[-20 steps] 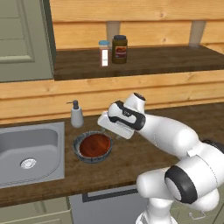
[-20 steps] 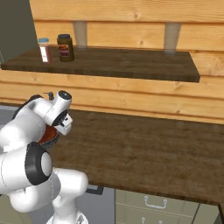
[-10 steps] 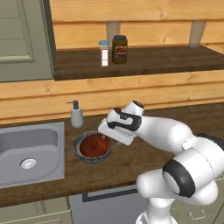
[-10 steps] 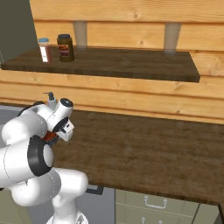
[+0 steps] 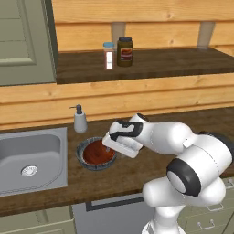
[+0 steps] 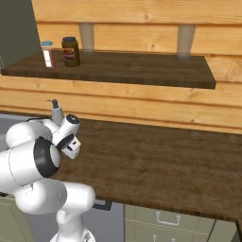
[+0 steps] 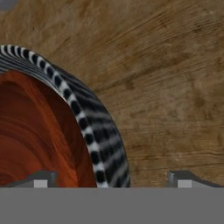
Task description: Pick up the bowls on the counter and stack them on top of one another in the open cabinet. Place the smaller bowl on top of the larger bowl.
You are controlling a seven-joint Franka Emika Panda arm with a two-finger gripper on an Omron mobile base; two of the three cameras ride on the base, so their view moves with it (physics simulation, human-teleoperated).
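The red bowl (image 5: 97, 152) sits inside the grey bowl (image 5: 82, 158) on the counter (image 5: 151, 121), just right of the sink (image 5: 29, 157). The gripper (image 7: 113, 179) hangs over the bowls' right rim, its fingers (image 7: 40, 179) spread wide, holding nothing.

A steel sink (image 5: 27, 157) sat sunk into the left end of the worktop, its round drain (image 5: 29, 171) near the front of the basin. A pale soap dispenser (image 5: 80, 120) with a dark pump top stood upright at the back edge of the worktop, just beside the sink's rear right corner. On the shelf, a small bottle (image 5: 109, 55) with a blue cap and a red band stood upright near the front edge towards the left end, and a dark jar (image 5: 125, 51) with a black lid stood just beside it on the right. A grey-green door (image 5: 25, 41) hung at the shelf's left end. Below the worktop's front edge were pale drawers (image 6: 165, 218) with metal handles.
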